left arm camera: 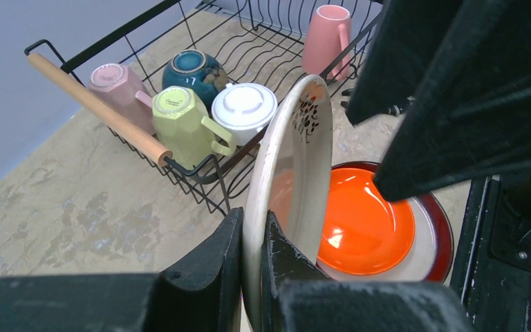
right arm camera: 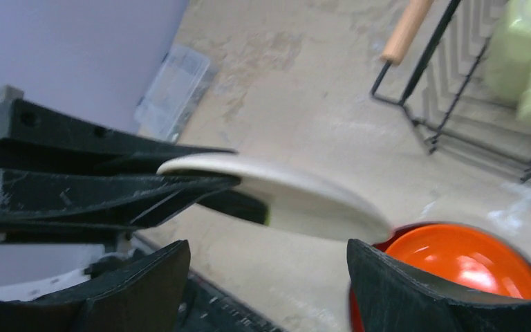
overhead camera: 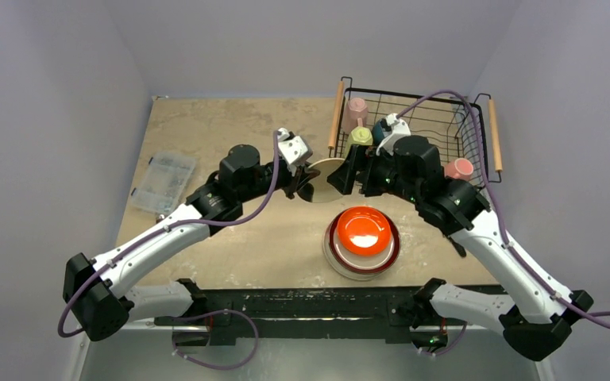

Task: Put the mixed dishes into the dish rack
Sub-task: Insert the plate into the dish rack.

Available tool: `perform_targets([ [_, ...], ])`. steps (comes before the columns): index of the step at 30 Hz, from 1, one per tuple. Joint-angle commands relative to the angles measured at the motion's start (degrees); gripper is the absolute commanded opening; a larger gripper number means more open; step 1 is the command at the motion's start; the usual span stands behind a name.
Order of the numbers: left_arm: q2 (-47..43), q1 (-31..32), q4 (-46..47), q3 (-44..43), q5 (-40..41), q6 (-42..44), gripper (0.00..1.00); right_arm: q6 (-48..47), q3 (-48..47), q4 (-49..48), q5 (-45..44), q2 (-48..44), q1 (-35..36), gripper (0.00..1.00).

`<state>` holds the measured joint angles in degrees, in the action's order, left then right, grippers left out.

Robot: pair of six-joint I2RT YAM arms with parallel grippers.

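Plate (left arm camera: 297,159) on edge, pinched in left gripper (left arm camera: 252,232), just near-left of rack (left arm camera: 97,104). Right gripper (right arm camera: 269,273) jaws spread at plate's free edge. Pinch clear from wrist views, unclear from top.

Checking for lettering now: there's a small dark stamp on the upturned base of the yellow-green faceted ceramic mug (left arm camera: 173,101), too fine for me to read. A faint white mark sits on the teal round bowl (left arm camera: 195,69), illegible too. No readable text anywhere.
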<state>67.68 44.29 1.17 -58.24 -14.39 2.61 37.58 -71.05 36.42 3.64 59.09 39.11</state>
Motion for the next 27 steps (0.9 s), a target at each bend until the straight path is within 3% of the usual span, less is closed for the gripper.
perform_targets([
  [1,0.1,0.1,2.7,-2.3,-2.3,0.6,0.00,-16.3,-6.3,5.8,-14.0,1.9,0.3,0.83],
  [3,0.3,0.1,2.4,-2.5,-2.4,0.9,0.00,-25.1,-6.2,5.9,-14.5,1.3,0.2,0.83],
  [6,1.0,0.1,1.7,-3.1,-3.4,1.1,0.00,-42.4,-3.8,4.1,-8.1,-2.2,0.3,0.83],
  [11,2.1,0.1,0.9,-4.1,-6.9,1.1,0.00,-56.5,-2.9,2.3,-1.0,-3.9,0.3,0.83],
  [14,2.2,0.1,0.5,-4.2,-8.7,1.4,0.00,-60.5,-2.5,1.2,0.5,-3.1,0.1,0.78],
  [18,2.3,0.1,0.0,-4.7,-10.9,1.8,0.00,-65.8,-2.4,2.2,8.8,-1.7,0.1,0.60],
  [22,2.6,0.1,-0.2,-5.0,-12.8,1.6,0.00,-66.1,-0.2,-1.0,9.5,-1.5,0.0,0.59],
  [27,2.5,0.4,-1.0,-5.3,-13.2,2.4,0.00,-67.6,-0.6,-0.2,10.9,-0.1,-0.5,0.49],
])
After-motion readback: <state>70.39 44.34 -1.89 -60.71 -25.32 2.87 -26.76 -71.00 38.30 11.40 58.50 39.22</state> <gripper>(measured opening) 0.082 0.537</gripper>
